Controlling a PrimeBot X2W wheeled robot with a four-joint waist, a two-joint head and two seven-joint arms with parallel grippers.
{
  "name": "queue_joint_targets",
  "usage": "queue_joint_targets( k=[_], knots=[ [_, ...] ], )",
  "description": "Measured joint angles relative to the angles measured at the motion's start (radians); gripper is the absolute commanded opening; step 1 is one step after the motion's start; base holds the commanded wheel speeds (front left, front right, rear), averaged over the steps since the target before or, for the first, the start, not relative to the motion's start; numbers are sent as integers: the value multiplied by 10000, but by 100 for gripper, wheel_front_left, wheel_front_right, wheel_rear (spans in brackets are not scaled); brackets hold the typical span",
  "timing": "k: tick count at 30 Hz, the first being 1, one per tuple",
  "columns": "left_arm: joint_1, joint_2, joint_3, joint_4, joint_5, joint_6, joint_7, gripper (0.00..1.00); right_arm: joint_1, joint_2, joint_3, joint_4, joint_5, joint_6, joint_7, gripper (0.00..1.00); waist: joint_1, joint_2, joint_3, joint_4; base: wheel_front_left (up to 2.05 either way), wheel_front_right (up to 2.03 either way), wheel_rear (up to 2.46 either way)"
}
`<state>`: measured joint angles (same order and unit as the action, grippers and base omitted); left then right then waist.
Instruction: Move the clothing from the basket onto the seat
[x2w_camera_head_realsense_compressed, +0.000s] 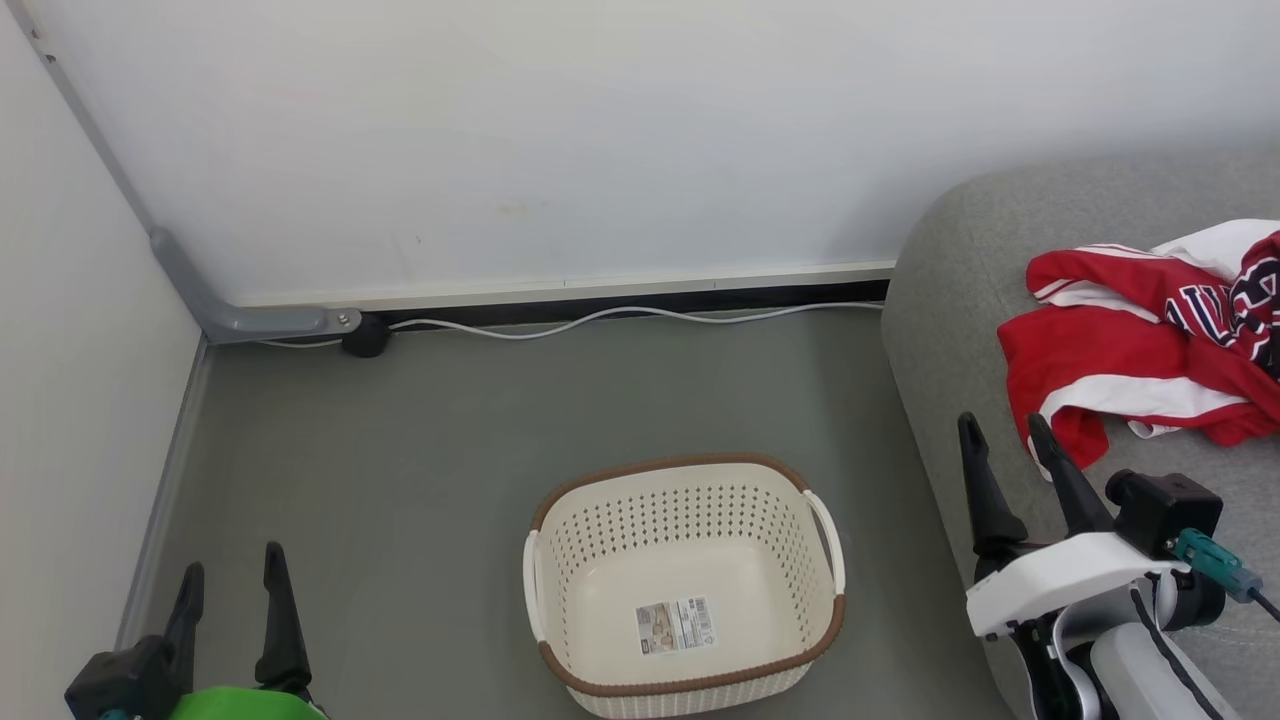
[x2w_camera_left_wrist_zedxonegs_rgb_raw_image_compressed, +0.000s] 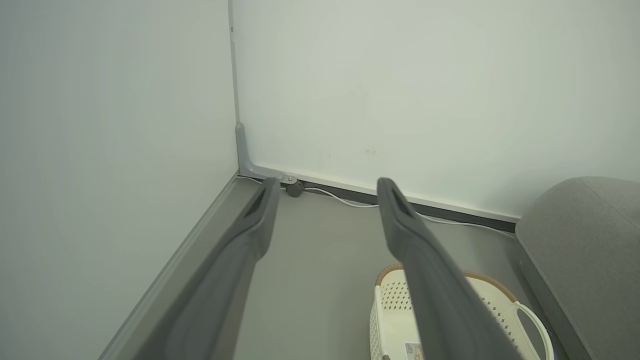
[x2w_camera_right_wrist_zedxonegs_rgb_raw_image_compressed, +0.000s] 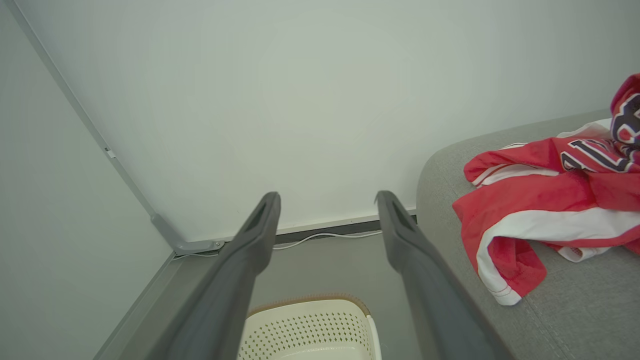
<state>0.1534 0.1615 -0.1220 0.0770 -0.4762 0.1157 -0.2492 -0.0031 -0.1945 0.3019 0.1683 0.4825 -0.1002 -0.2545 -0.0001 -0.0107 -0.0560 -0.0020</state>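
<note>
Left gripper (x2w_camera_head_realsense_compressed: 233, 560): lower left, over grey floor (x2w_camera_head_realsense_compressed: 420, 440); jaws spread wide, free.
White cable (x2w_camera_head_realsense_compressed: 600, 318): along the wall base.
Basket (x2w_camera_head_realsense_compressed: 690, 462): cream, perforated, brown rim, standing on the floor.
Label sticker (x2w_camera_head_realsense_compressed: 677, 625): on the basket's bare bottom; print too small to read.
Right gripper (x2w_camera_head_realsense_compressed: 1000, 420): fingers parted, free, over the seat's left edge.
Seat (x2w_camera_head_realsense_compressed: 950, 300): grey, far right.
Clothing (x2w_camera_head_realsense_compressed: 1130, 350): red and white, heaped on the seat; dark white-edged lettering, folded, unreadable.

Bright, even, diffuse light fills all three views; the basket (x2w_camera_head_realsense_compressed: 690, 480) casts only a faint, soft shadow on the floor (x2w_camera_head_realsense_compressed: 420, 450). In both wrist views the dark fingers (x2w_camera_left_wrist_zedxonegs_rgb_raw_image_compressed: 215, 300) blur toward the bottom edge.
</note>
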Motion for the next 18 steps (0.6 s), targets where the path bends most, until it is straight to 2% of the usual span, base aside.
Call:
queue_joint_targets(
  k=[12,13,18],
  knots=[
    [140,-54,86,-234,136,-25,0,100,228,65,-119,-299,-169,-71,0,100,0,0,14,136,0,0,0],
    [165,-77,75,-184,130,-23,8,0,260,79,-113,-261,-169,-71,0,0,0,0,17,140,0,0,0],
    [254,-416,-102,424,128,-17,21,0,750,305,19,290,-165,-71,4,0,0,0,17,142,0,0,0]
  ],
)
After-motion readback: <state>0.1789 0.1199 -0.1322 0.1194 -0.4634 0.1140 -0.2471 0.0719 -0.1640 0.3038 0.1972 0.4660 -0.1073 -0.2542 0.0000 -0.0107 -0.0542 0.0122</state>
